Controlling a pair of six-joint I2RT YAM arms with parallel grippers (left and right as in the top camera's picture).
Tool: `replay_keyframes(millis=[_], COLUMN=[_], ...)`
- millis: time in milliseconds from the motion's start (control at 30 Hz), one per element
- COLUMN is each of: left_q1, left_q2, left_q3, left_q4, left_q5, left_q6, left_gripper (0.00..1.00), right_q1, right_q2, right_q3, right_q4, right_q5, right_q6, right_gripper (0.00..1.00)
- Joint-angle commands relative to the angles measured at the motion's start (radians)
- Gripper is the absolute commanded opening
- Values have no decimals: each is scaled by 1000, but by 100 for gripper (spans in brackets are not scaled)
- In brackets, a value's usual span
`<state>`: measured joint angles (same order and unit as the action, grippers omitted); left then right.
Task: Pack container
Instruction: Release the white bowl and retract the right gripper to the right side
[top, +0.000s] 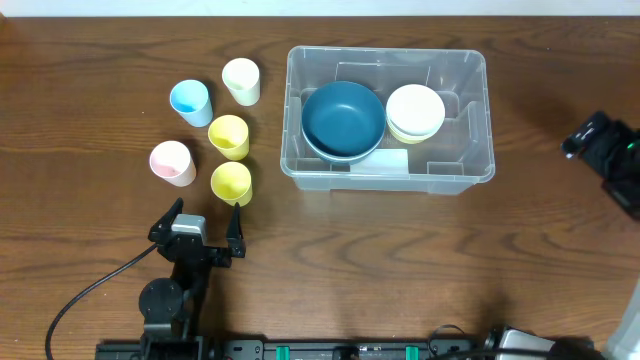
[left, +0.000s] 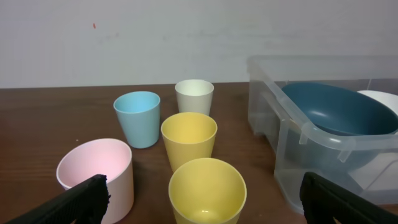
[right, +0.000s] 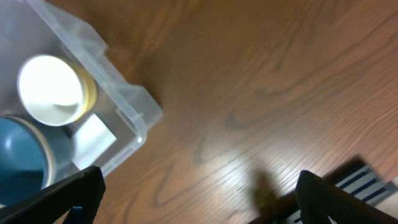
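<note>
Container (top: 390, 51) upright, long axis left-right across table.

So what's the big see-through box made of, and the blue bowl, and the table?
The box looks like clear plastic: you see the table through its glossy walls. The blue bowl is smooth and matte, maybe plastic or ceramic. The table looks like wood, with brown grain, maybe veneer.

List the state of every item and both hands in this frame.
container, open-topped, partly packed.
blue bowl, inside container, mouth up.
white bowl, inside container, stacked on yellowish bowl.
blue cup, upright on table.
cream cup, upright on table.
far yellow cup, upright on table.
near yellow cup, upright on table.
pink cup, upright on table.
left hand, open, empty.
right hand, open, empty.
</note>
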<state>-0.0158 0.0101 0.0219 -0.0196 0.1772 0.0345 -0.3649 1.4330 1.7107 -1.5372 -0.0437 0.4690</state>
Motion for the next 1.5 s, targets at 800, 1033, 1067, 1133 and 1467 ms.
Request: replay_keyframes(millis=[800, 1033, 1067, 1133, 1467], left_q1=[4, 4, 4, 4, 4], left_q2=[-6, -6, -6, -6, -6], left_q3=[-18, -18, -18, -18, -18], left_q4=[-32, -33, -33, -32, -32], left_q5=[14, 14, 14, 14, 14], left_q6=[14, 14, 14, 14, 14], left_gripper=[98, 98, 98, 98, 98], right_q1=[-10, -10, -10, -10, -10], right_q2=[-11, -12, -12, -12, -12], right_q3=[-299, -299, -299, -299, -299], right_q4=[135, 135, 135, 135, 135], right_q5=[-61, -62, -61, -62, -62], right_q6=[31, 31, 31, 31, 31], right_gripper=[99, 99, 99, 99, 99])
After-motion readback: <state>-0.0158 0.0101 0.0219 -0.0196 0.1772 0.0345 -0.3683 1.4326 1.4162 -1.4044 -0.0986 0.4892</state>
